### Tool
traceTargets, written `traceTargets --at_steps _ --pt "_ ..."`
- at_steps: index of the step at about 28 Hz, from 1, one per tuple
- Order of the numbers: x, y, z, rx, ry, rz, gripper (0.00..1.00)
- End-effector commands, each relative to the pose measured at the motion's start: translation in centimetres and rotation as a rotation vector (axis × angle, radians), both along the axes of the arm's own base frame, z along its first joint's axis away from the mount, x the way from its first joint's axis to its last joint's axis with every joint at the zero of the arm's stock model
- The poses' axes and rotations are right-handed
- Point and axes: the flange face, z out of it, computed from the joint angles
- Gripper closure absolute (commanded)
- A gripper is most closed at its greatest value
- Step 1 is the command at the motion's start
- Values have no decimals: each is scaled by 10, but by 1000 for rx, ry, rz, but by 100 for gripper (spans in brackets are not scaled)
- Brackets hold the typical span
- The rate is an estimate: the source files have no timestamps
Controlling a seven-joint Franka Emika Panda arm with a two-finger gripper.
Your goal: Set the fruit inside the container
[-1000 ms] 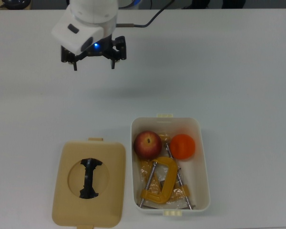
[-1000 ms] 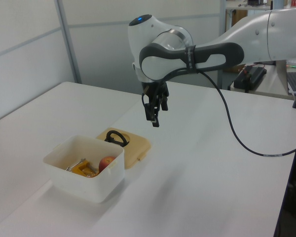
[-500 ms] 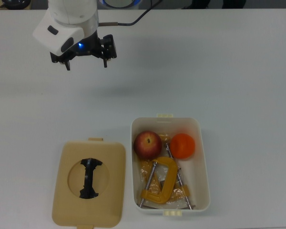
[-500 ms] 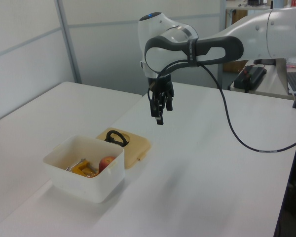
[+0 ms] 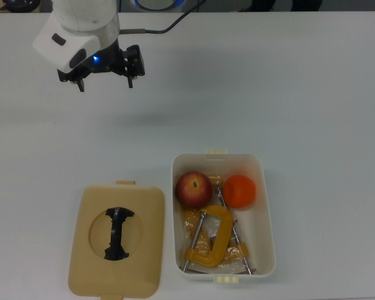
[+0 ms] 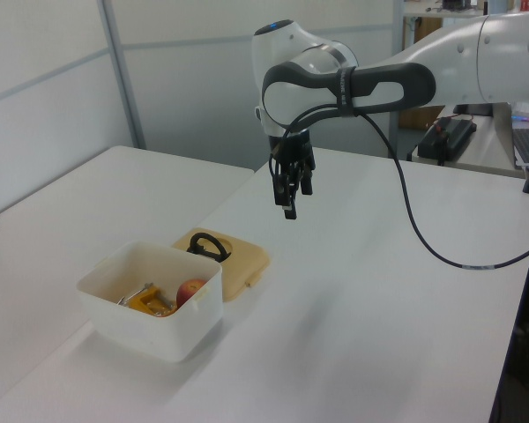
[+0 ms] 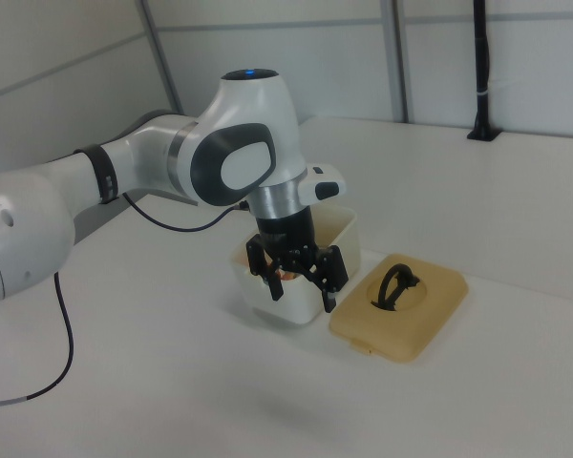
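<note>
Two fruits already lie inside the tub [image 5: 267, 187]: the apple [image 5: 194, 189] at the 10 o'clock corner of its floor in the top view, the mandarin [image 5: 240, 191] just beside it toward 2 o'clock, both resting above the yellow clamps [image 5: 207, 240] that fill the 6 o'clock half. In the left view only the apple [image 6: 191, 291] shows over the tub wall [image 6: 159, 326]. So judged from this layout, the job looks finished, with nothing left on the table to fetch.

The gripper [image 5: 104, 80] hangs in the air with its fingers spread apart and nothing between them, as the right view [image 7: 297, 286] shows plainly. In the top view the tub lies at about 4 o'clock from the gripper, well apart, and its long axis runs from 12 to 6 o'clock. The tan lid [image 5: 116, 240] sits on the table at 9 o'clock of the tub, just beside it, handle up, roughly at 6 o'clock from the gripper. Any return to the tub would mean travelling toward 4 o'clock and down.
</note>
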Motion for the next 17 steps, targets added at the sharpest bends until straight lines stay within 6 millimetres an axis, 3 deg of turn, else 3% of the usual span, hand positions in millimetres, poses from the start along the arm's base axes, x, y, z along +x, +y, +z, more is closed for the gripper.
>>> traceTargets --at_steps 1,17 --pt "-7 -8 4 23 20 6 0" --pt "-11 -12 3 27 48 19 0"
